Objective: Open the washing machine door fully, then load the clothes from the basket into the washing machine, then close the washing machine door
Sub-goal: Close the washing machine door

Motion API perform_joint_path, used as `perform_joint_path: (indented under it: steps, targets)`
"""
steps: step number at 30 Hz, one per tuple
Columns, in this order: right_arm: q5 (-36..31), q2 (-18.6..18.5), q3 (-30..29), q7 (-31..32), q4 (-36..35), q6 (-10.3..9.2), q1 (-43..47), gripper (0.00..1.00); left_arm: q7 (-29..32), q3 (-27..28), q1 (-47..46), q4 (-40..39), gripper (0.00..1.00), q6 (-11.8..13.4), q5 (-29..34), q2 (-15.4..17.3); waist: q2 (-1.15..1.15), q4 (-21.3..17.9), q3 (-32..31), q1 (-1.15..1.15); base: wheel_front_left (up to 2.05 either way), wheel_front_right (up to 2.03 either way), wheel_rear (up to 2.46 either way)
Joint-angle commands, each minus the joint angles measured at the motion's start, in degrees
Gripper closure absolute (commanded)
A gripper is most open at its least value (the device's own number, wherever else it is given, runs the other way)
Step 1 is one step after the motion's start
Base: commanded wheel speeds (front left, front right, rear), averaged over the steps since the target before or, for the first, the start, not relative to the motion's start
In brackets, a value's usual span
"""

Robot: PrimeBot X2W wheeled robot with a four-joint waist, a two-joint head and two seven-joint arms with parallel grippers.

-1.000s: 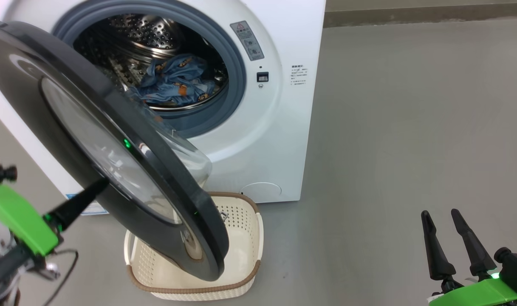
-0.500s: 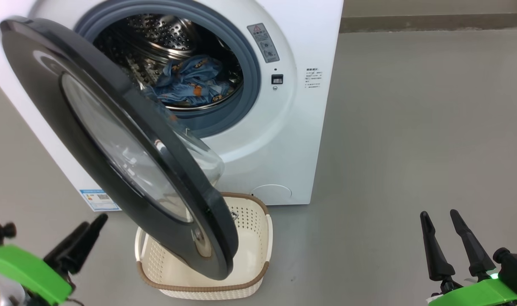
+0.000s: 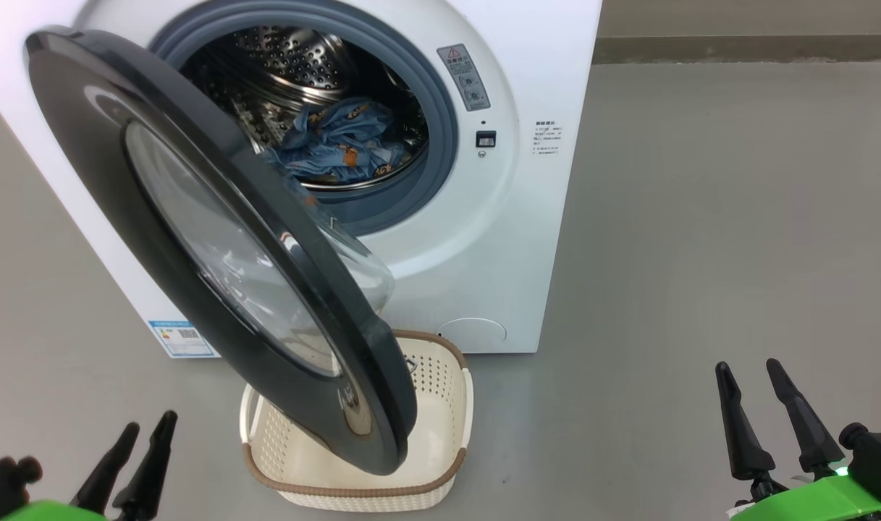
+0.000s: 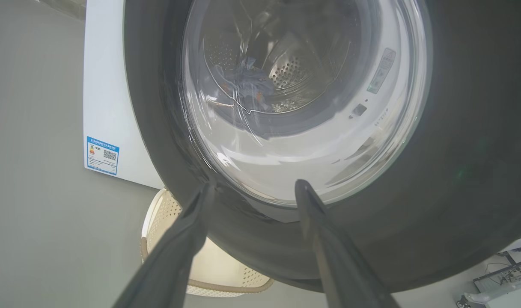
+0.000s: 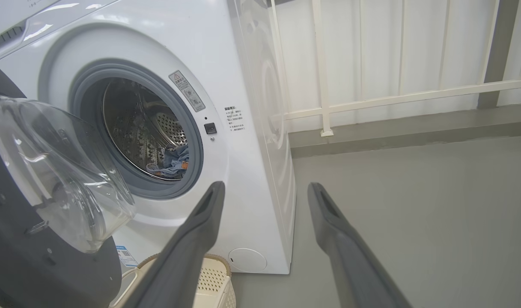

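The washing machine [image 3: 527, 217] stands with its washing machine door [image 3: 216, 246] swung roughly halfway out, hanging over the basket [image 3: 440, 391]. The clothes [image 3: 339, 145], blue with orange prints, lie in the steel drum. What shows of the basket's inside is bare; the door hides the rest. My left gripper [image 3: 148, 423] is low at the left, open, apart from the door. In the left wrist view its fingers [image 4: 192, 231] point at the door's outer glass [image 4: 303, 107]. My right gripper [image 3: 748, 365] is open and holds nothing at the lower right, well away from the machine.
Grey floor [image 3: 701, 253] stretches open to the right of the machine. A blue label [image 3: 183, 339] sits low on the machine's front. A white railing [image 5: 371, 102] and a low kerb run behind the machine.
My left gripper has drawn back from the door's face, dropped to the lower left and opened. The camera has shifted, moving the whole picture to the right. The right gripper is unchanged.
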Motion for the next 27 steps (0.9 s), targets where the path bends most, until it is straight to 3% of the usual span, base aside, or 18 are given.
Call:
perform_joint_path:
  steps: [1, 9, 27]
  targets:
    - [-0.4, -1.2, 0.9, -0.5, -1.2, 0.26, -0.8, 0.00, -2.7, 1.2, -1.4, 0.2, 0.00, -0.4, 1.3, 2.7, 0.00, 0.1, -0.1, 0.00, 0.00, 0.00, 0.00]
    - [-0.4, -1.3, 0.7, -0.5, -1.1, 0.26, -0.6, 0.00, -7.4, -0.7, -2.3, 4.8, 0.00, -0.4, 7.8, 2.0, 0.00, 0.5, -0.3, 0.00, 0.00, 0.00, 0.00]
    - [-0.5, -1.3, -0.1, -0.5, -1.2, 0.26, -0.7, 0.00, -7.5, 16.7, 3.4, 0.0, 0.00, -0.4, 41.2, -9.9, 0.00, 1.2, -0.2, 0.00, 0.00, 0.00, 0.00]
